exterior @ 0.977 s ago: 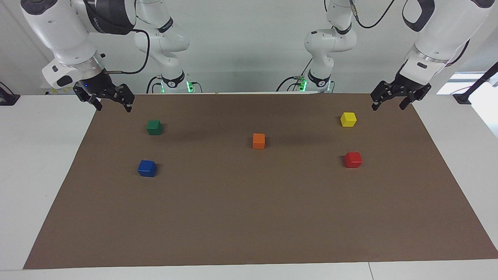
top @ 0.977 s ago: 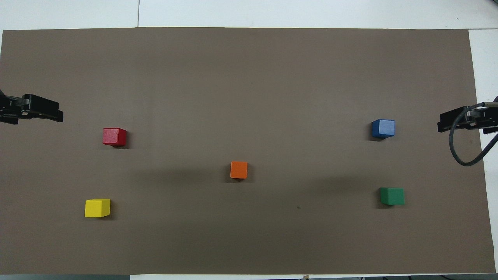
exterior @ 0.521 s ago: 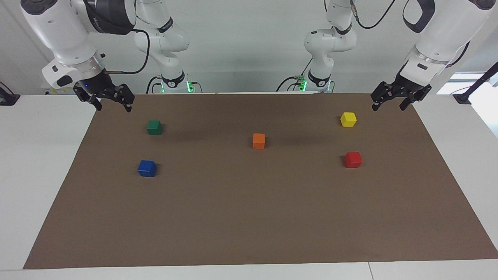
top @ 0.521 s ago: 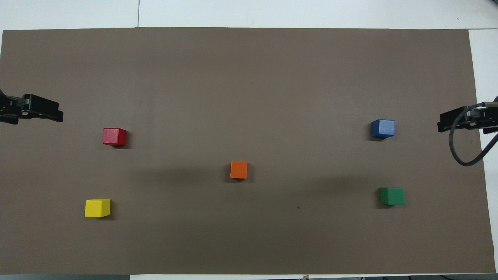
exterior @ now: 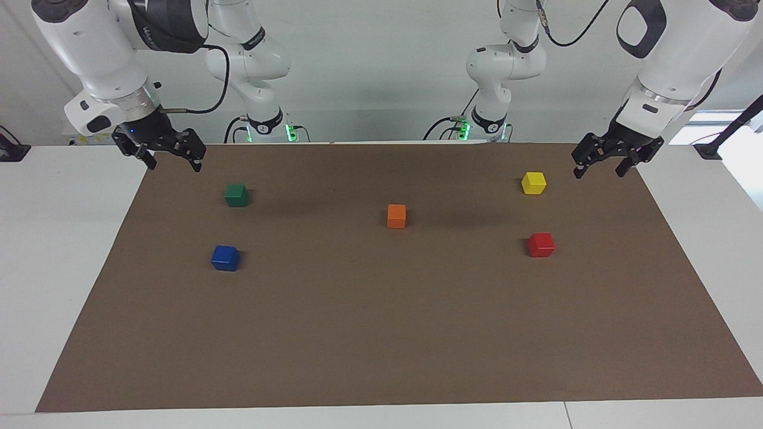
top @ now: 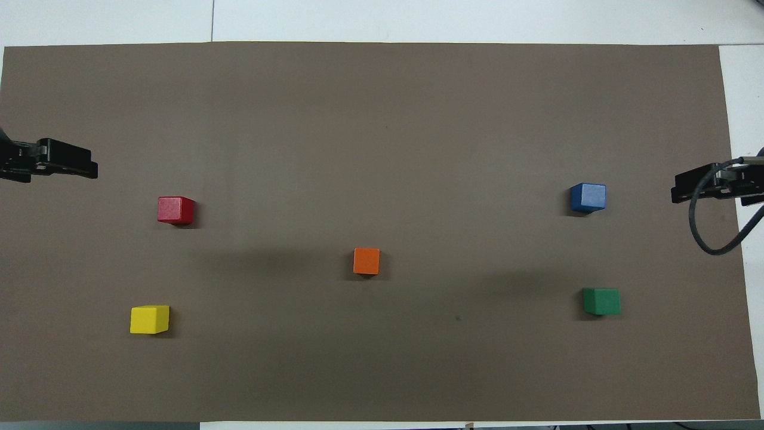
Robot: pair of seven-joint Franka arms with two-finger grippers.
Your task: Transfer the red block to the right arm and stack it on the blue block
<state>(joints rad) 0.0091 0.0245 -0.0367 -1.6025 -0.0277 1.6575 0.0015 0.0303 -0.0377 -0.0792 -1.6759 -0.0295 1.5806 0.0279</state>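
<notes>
The left gripper (exterior: 601, 168) hangs in the air with its fingers spread wide and nothing between them, over the brown mat (exterior: 381, 333) at the left arm's end, about midway along that end. It touches no block. The right gripper (exterior: 171, 161) hangs likewise, fingers wide apart and empty, over the mat at the right arm's end, also about midway along that end.

The red block (exterior: 541, 245) sits flat on the mat toward the left arm's end, farther from the robots than the yellow block (exterior: 533, 183) and well apart from it. The blue block (exterior: 225, 258) sits toward the right arm's end, farther from the robots than the green block (exterior: 236, 195). The orange block (exterior: 396, 215) lies near the middle of the mat, between the two pairs. All five stand apart, none touching another.

The half of the mat toward the table's edge farthest from the robots is bare and open, as are the stretches between the orange block and each pair. White table (exterior: 59, 250) shows at both ends of the mat.

Against half a second ago, the left gripper sits a little lower and has shifted slightly away from the robots' edge; the right gripper and all blocks are unchanged
</notes>
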